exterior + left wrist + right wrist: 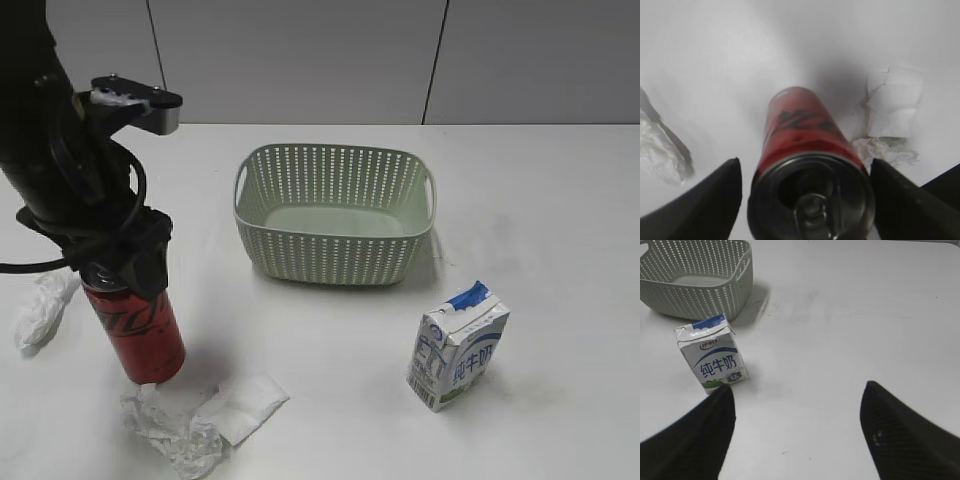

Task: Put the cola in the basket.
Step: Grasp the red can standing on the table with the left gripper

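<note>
Left of the basket [335, 213], and nearer the camera than it, the cola [135, 335] stands on the white table [560, 200], leaning slightly, with its silver top under the left gripper [118, 272]. That gripper has its two dark fingers on either side of the can's upper end; in the left wrist view a sliver of table shows between each finger [700, 200] and the can [807, 165], so the jaws look spread around it rather than pressed onto it, though the outside view is too crowded by the arm to confirm this. The can appears to rest on the table, not lifted. The pale green basket sits well apart from the can, upright and with nothing inside it. Crumpled white tissue [200, 415] lies just in front of the can, and another wad [42, 305] lies on the can's far side from the basket. A white-and-blue milk carton [457, 345] stands in front of the basket's right corner, well apart from the can. The right gripper [797, 435] hangs above bare table to the right of the carton, its jaws wide apart and holding nothing. Judging by this layout, the task is at an early stage: the arm has reached the can, but a firm grasp, the lift, the carry across to the basket and the release inside it all remain to be done.
</note>
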Available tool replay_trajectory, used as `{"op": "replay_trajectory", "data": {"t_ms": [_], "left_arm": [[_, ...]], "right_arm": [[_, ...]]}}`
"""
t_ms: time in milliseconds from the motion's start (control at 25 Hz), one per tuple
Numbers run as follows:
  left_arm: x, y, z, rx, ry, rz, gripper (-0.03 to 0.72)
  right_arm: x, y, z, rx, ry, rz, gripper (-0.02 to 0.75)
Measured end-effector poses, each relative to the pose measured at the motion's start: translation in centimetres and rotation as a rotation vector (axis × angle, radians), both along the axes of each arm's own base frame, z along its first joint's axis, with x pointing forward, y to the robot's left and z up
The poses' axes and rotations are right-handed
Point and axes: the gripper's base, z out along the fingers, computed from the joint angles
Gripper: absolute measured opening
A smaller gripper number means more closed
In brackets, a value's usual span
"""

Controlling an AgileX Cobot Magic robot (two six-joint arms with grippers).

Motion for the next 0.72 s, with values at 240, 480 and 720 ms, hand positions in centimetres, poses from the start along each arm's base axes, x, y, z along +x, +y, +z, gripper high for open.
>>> {"op": "replay_trajectory", "data": {"t_ms": [240, 480, 720], "left_arm": [[0.3, -0.2, -0.9, 0.012, 0.028, 0.001, 0.589], [0.3, -0.2, -1.2, 0.015, 0.037, 0.002, 0.589], [0.3, -0.2, -1.2, 0.014, 0.038, 0.002, 0.526]], "right_arm": [[0.0, 0.0, 0.0, 0.000, 0.000, 0.000, 0.590], [0.0, 0.0, 0.0, 0.000, 0.000, 0.000, 0.590], [0.0, 0.0, 0.0, 0.000, 0.000, 0.000, 0.590]]}}
